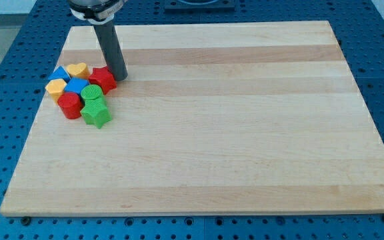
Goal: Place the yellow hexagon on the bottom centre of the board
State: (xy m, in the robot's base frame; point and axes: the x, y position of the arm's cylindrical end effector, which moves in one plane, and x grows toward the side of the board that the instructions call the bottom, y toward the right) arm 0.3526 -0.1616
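Camera view has all the blocks bunched in one tight cluster at the upper left of the wooden board (245,133), which sits on a blue perforated worktop (12,80). My tip (119,78) is down at the right edge of that cluster, touching or just about touching the red block (103,78) at the cluster's upper right. No fingers on this rig, it's just a rod, so there's nothing to be apart or together.

The yellow hexagon (56,87) is, best I can tell, the yellow piece on the far left of the pile; the other yellow one (77,69) at the top looks more heart-ish. It's boxed in by a blue block (61,73) above it, another blue one (77,86) to its right and a red cylinder (70,105) below.

So honestly the tip is on the wrong side right now. I'd swing round the top of the pile, come in at the hexagon's upper left, and nudge it down and right toward the bottom centre. Short pushes, aimed through its middle, otherwise it'll spin off or drag the red cylinder and the green blocks (96,115) along.
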